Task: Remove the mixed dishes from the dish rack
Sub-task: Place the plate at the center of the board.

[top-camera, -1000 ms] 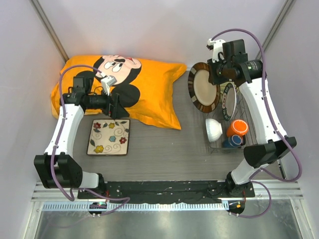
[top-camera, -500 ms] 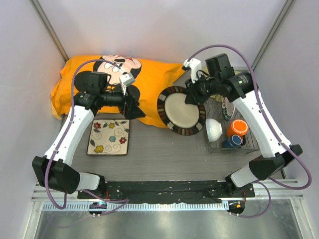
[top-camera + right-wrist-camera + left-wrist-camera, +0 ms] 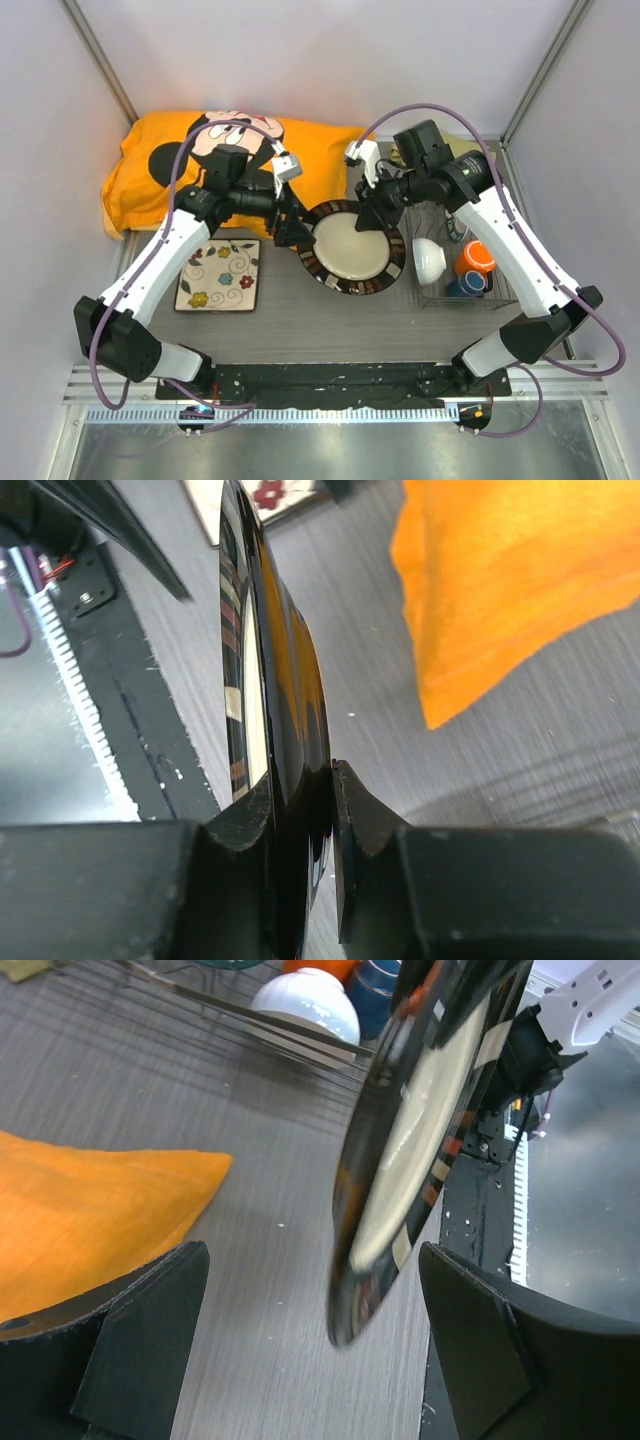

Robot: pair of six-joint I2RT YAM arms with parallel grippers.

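Pinching the rim of the round brown dark-rimmed plate (image 3: 350,248), your right gripper (image 3: 369,211) holds it tilted over the table, between the orange pillow (image 3: 180,170) and the dish rack (image 3: 470,302). Your left gripper (image 3: 290,228) is spread wide at the plate's opposite edge, not clamped on it. The white bowl (image 3: 429,260), orange mug (image 3: 477,257) and small dark-blue cup (image 3: 468,284) sit in the rack, and the square cream floral plate (image 3: 220,274) lies flat by your left arm.

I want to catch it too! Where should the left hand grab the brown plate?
Pinch the brown plate on its free left rim, coming from the left, opposite the right hand holding the other side. It hangs tilted, thin edge facing the open left hand.
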